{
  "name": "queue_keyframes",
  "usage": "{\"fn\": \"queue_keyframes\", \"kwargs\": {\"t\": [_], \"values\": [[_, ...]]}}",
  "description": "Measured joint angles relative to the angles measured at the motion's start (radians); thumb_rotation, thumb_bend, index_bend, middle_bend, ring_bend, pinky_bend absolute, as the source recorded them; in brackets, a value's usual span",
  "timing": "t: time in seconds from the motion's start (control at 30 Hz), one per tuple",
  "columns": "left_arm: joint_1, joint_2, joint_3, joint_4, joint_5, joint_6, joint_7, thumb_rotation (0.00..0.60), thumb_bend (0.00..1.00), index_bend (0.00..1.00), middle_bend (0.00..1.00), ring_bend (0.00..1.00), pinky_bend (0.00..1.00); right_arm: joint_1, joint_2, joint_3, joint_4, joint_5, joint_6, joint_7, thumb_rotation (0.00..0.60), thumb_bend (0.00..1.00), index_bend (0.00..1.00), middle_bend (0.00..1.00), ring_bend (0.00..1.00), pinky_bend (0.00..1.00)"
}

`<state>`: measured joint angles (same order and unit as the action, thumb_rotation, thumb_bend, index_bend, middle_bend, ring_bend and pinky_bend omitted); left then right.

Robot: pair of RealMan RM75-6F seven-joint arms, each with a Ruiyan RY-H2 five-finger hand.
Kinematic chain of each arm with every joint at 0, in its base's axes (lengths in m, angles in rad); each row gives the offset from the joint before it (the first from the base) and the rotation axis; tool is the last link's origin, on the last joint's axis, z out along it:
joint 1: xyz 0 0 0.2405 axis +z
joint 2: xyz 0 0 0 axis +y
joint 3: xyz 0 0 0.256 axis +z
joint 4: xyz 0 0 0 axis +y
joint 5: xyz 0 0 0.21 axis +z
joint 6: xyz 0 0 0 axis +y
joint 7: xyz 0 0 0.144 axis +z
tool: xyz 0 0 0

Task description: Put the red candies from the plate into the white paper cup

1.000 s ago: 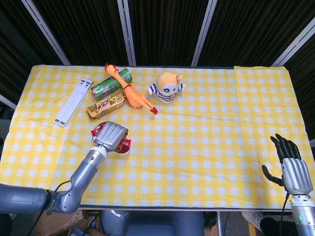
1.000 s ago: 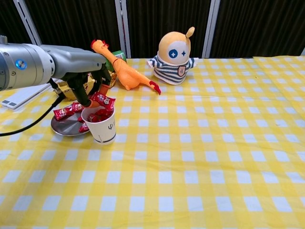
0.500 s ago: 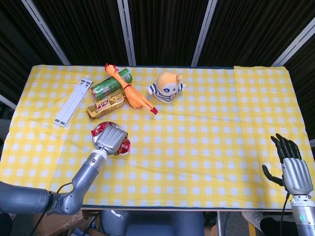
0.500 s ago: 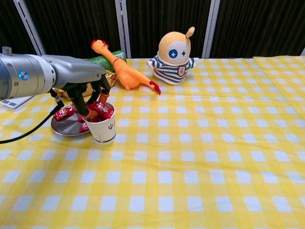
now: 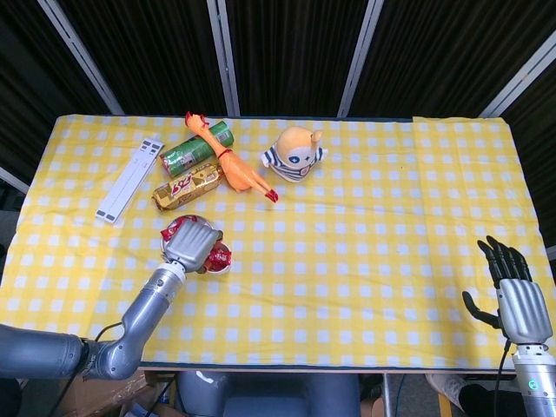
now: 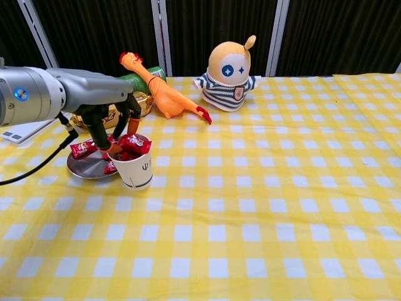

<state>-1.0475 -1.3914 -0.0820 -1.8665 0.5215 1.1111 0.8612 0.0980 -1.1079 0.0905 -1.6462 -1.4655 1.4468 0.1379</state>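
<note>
Compared with half a second earlier, the left hand (image 6: 111,122) had lifted slightly off the white paper cup (image 6: 136,167), and the red candy (image 6: 135,144) that its fingertips had been pressing down now lay across the cup's mouth, sticking out over the rim. One second earlier that candy had still been pinched above the cup. The left hand now hovered just above the cup with its fingers (image 6: 131,123) pointing down and spread apart, holding nothing; whether a fingertip still brushed the candy could not be told. In the head view the left hand (image 5: 193,244) covered most of the plate (image 5: 167,252) and cup (image 5: 221,267). More red candies (image 6: 83,148) remained on the metal plate (image 6: 86,168), just left of the cup. The right hand (image 5: 512,290) had not moved: it rested near the table's right front corner, fingers straight and apart, empty. The rubber chicken (image 6: 158,88), plush toy (image 6: 228,74), green can (image 5: 196,146) and gold packet (image 5: 186,186) lay unchanged behind the plate.
</note>
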Motion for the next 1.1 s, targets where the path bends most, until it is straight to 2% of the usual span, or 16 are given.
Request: {"fn": "queue_keyframes", "kwargs": {"t": [0.23, 0.37, 0.47, 0.57, 0.7, 0.77, 0.83, 0.9, 1.1], "values": [[0.008, 0.026, 0.002, -0.024, 0.01, 0.012, -0.01, 0.6, 0.3, 0.4, 0.48, 0.92, 0.95, 0.0, -0.002, -0.001, 0.0, -0.003, 0.002, -0.001, 0.6, 0.41, 0.0, 0.0, 0.0, 0.0], [0.011, 0.044, -0.005, -0.038, 0.017, 0.024, -0.02, 0.6, 0.26, 0.28, 0.34, 0.9, 0.94, 0.0, -0.002, -0.002, -0.001, -0.006, 0.003, -0.002, 0.6, 0.41, 0.0, 0.0, 0.0, 0.0], [0.017, 0.055, -0.015, -0.049, 0.033, 0.039, -0.035, 0.6, 0.25, 0.21, 0.28, 0.81, 0.87, -0.001, -0.001, -0.001, 0.001, -0.006, 0.005, -0.002, 0.6, 0.41, 0.0, 0.0, 0.0, 0.0], [0.034, 0.067, -0.023, -0.068, 0.07, 0.073, -0.06, 0.6, 0.23, 0.18, 0.23, 0.6, 0.69, -0.002, -0.001, -0.001, 0.003, -0.004, 0.005, -0.001, 0.6, 0.41, 0.0, 0.0, 0.0, 0.0], [0.089, 0.092, -0.015, -0.113, 0.178, 0.158, -0.108, 0.6, 0.19, 0.06, 0.09, 0.21, 0.32, -0.002, 0.001, -0.003, 0.005, -0.004, 0.003, -0.003, 0.6, 0.41, 0.0, 0.0, 0.0, 0.0], [0.126, 0.105, 0.001, -0.134, 0.243, 0.202, -0.132, 0.6, 0.17, 0.02, 0.03, 0.09, 0.19, -0.002, 0.002, -0.005, 0.005, -0.004, 0.002, -0.007, 0.6, 0.41, 0.0, 0.0, 0.0, 0.0], [0.176, 0.12, 0.032, -0.154, 0.329, 0.257, -0.156, 0.6, 0.16, 0.0, 0.0, 0.02, 0.08, -0.002, 0.003, -0.006, 0.004, -0.005, 0.0, -0.013, 0.6, 0.41, 0.0, 0.0, 0.0, 0.0], [0.234, 0.134, 0.076, -0.164, 0.423, 0.319, -0.175, 0.6, 0.15, 0.0, 0.0, 0.0, 0.02, -0.002, 0.005, -0.008, 0.001, -0.008, 0.0, -0.019, 0.6, 0.41, 0.0, 0.0, 0.0, 0.0], [0.445, 0.155, 0.233, -0.139, 0.679, 0.514, -0.223, 0.6, 0.13, 0.0, 0.0, 0.0, 0.01, -0.007, -0.006, -0.012, 0.007, -0.033, 0.024, -0.029, 0.6, 0.41, 0.0, 0.0, 0.0, 0.0]]}}
